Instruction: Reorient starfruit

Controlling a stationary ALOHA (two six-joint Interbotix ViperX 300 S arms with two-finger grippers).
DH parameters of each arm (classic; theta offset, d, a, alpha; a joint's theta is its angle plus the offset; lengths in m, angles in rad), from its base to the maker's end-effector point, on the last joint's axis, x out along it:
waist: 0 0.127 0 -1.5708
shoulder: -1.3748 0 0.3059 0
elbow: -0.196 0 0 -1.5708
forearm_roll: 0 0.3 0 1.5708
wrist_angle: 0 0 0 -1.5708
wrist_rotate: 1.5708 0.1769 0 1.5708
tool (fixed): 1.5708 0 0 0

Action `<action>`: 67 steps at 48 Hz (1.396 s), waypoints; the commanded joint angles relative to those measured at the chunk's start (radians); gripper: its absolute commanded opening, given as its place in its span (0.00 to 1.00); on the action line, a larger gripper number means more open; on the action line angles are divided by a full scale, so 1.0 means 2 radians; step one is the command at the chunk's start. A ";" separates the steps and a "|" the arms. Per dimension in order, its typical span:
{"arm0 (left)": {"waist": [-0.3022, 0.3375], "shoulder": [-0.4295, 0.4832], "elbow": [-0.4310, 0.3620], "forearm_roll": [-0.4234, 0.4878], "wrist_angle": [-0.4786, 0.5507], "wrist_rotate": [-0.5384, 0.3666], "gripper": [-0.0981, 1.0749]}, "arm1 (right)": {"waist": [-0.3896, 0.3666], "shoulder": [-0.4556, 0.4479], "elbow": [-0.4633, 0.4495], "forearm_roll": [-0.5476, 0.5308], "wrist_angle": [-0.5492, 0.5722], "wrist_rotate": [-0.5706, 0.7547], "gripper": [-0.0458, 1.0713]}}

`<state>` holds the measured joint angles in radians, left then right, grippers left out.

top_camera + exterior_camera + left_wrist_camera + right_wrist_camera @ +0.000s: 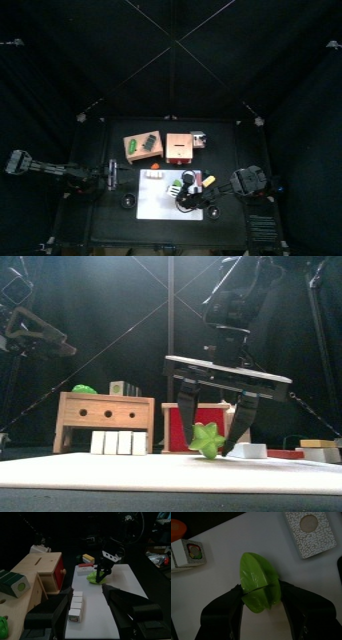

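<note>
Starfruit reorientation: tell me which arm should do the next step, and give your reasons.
Right. The right gripper is already down at the starfruit on the white mat, one jaw on each side of it. The left gripper hangs open, well back from the fruit.

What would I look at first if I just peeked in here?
Probably the small, shiny, light green ridged starfruit in the middle of the white mat, with the right arm's black two-jawed gripper reaching down around it, one jaw on each side. After that, the pale wooden box with round holes behind the mat on the left, a row of small white blocks in front of it.
</note>
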<state>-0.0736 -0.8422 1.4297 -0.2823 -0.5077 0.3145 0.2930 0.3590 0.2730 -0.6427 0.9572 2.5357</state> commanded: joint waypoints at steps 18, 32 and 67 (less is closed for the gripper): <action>-0.002 0.001 -0.008 0.000 0.001 0.001 0.82 | -0.002 -0.015 0.008 0.001 -0.034 0.002 0.90; -0.002 0.001 -0.008 -0.001 0.002 0.001 0.82 | -0.002 -0.016 -0.009 0.001 -0.032 -0.006 0.90; -0.002 0.001 -0.008 -0.001 0.002 0.001 0.82 | 0.061 -0.070 -0.008 0.032 0.021 -0.015 0.90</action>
<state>-0.0736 -0.8422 1.4297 -0.2838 -0.5001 0.3145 0.4019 0.2777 0.2730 -0.5660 0.9863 2.5065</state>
